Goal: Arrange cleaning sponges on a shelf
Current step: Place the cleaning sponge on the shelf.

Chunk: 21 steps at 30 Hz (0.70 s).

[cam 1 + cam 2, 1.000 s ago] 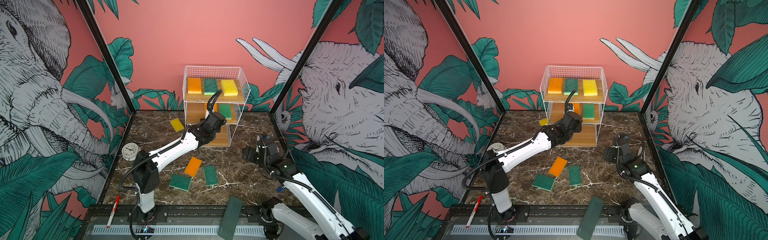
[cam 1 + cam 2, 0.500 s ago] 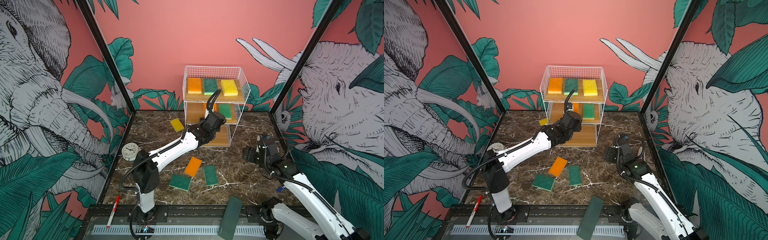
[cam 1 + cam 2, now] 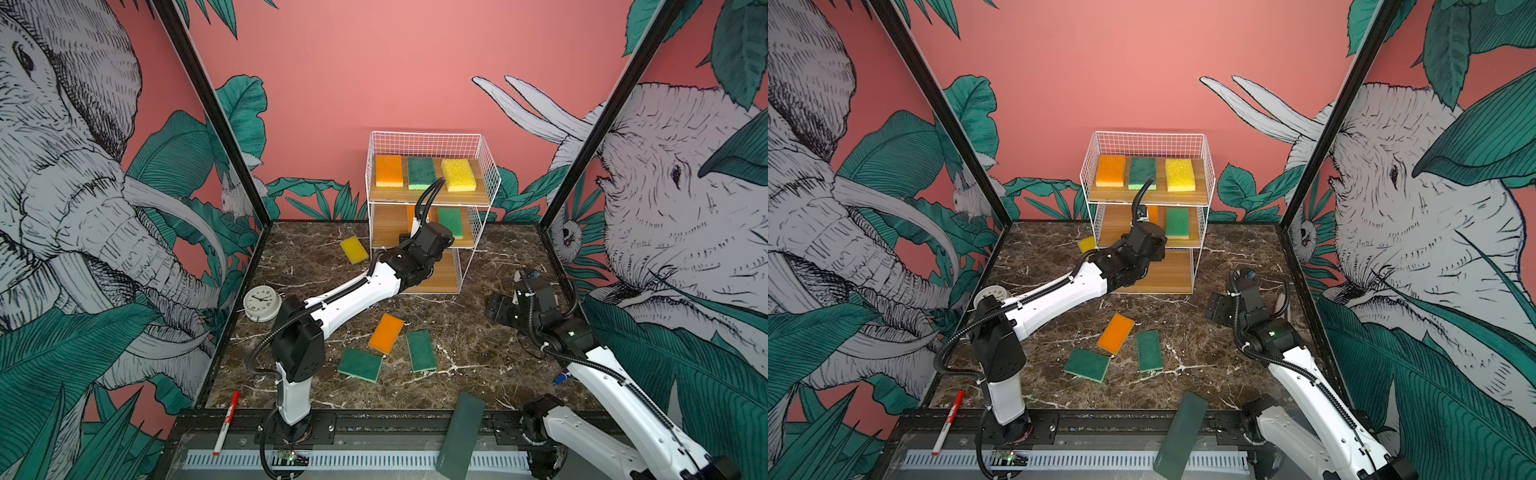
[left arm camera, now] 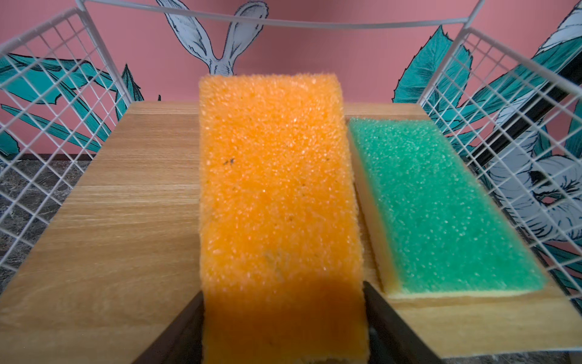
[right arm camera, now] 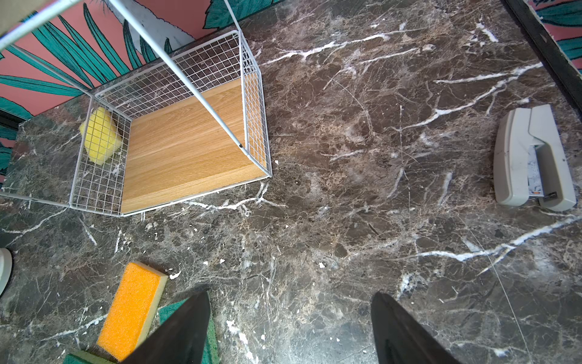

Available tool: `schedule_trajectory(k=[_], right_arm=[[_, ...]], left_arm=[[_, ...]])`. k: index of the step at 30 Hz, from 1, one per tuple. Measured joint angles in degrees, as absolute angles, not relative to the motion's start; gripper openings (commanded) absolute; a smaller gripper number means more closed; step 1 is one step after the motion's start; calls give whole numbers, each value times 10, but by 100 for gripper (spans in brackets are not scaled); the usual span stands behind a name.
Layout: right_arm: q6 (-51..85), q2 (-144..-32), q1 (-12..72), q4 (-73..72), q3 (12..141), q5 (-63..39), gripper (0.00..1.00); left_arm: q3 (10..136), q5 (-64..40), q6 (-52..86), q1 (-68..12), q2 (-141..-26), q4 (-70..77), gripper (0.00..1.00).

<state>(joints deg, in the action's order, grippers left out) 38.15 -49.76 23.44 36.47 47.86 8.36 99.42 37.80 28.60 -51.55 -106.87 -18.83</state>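
**A:** What sits far left?

**B:** A white clock (image 3: 260, 302) and a red pen (image 3: 226, 422). Next comes a loose yellow sponge (image 3: 354, 249) on the marble, just beside the shelf (image 3: 486, 166).

**A:** And the left gripper (image 4: 282, 293)?

**B:** It reaches into the middle tier. Its fingers flank the middle orange sponge (image 4: 277, 189), which is tilted, its far end up off the board. I cannot tell whether they pinch it or only touch its sides. A light green sponge (image 4: 441, 214) lies just beside it.

**A:** The top board?

**B:** Three in a row: top orange sponge (image 3: 389, 171), top green sponge (image 3: 421, 173), top yellow sponge (image 3: 458, 175).

**A:** In front of the shelf?

**B:** Close together on the marble are a dark green sponge (image 3: 360, 364), a loose orange sponge (image 3: 386, 333) and a second green sponge (image 3: 421, 350).

**A:** The right gripper (image 5: 291, 293)?

**B:** It hovers over the marble right of the shelf, fingers spread wide. A grey stapler (image 5: 532, 157) lies near the right wall.
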Motion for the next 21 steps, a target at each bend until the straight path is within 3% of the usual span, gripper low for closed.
schedule_trajectory(k=[16, 21], right_arm=[[379, -498, 234, 365, 479, 82, 81], [369, -498, 234, 364, 479, 65, 72]], left_arm=[[976, 369, 269, -523, -1028, -199, 76], [938, 366, 268, -537, -946, -212, 76]])
